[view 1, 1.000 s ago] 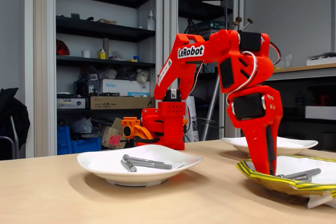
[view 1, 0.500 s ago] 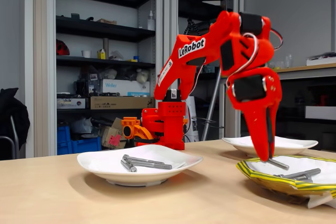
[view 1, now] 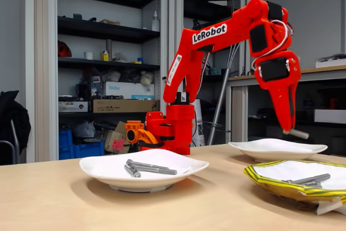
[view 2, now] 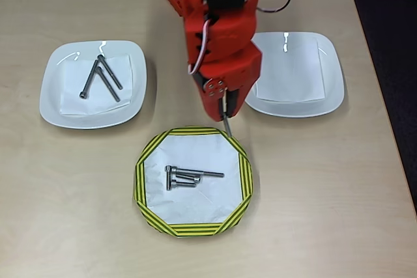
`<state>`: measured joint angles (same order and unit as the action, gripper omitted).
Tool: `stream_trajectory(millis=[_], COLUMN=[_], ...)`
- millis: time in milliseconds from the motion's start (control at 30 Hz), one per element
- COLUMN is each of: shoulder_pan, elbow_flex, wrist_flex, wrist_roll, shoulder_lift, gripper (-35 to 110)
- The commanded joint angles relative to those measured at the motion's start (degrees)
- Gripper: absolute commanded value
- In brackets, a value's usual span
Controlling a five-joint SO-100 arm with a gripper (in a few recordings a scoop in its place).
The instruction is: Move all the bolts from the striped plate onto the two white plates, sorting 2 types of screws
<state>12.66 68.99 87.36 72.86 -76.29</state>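
Red two-finger gripper (view 1: 288, 129) clamped on a slim grey metal bolt (view 1: 298, 132), raised at 12 o'clock of the yellow-and-green striped paper plate (view 2: 148, 157)

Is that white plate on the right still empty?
Yes. The right white plate holds only a paper sheet; the gripper carries a bolt beside it.

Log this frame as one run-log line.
gripper: shut on short bolt, raised | striped plate: bolts left | left white plate: three long bolts
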Motion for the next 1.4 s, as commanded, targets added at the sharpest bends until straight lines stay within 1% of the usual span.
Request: stream_trajectory(millis=[0, 233, 467, 567, 633, 800, 900, 1133, 1367], shoulder_pan=[7.7, 22.9, 33.0, 34.2, 34.2, 31.5, 27.3, 13.5, 3.0], elbow_flex=[9.8, 21.5, 36.5, 38.4, 38.5, 38.4, 35.9, 23.5, 12.3], wrist_flex=[-1.2, -5.2, -14.5, -17.2, -17.4, -18.7, -19.5, -20.7, -23.3], wrist_roll=[9.8, 29.4, 45.3, 46.4, 46.5, 43.0, 37.5, 17.8, -3.3], shoulder_lift=[-12.4, -21.6, -28.6, -29.0, -28.9, -29.0, -27.2, -17.8, -8.0], gripper=[0, 0, 0, 9, 10, 11, 11, 9, 9])
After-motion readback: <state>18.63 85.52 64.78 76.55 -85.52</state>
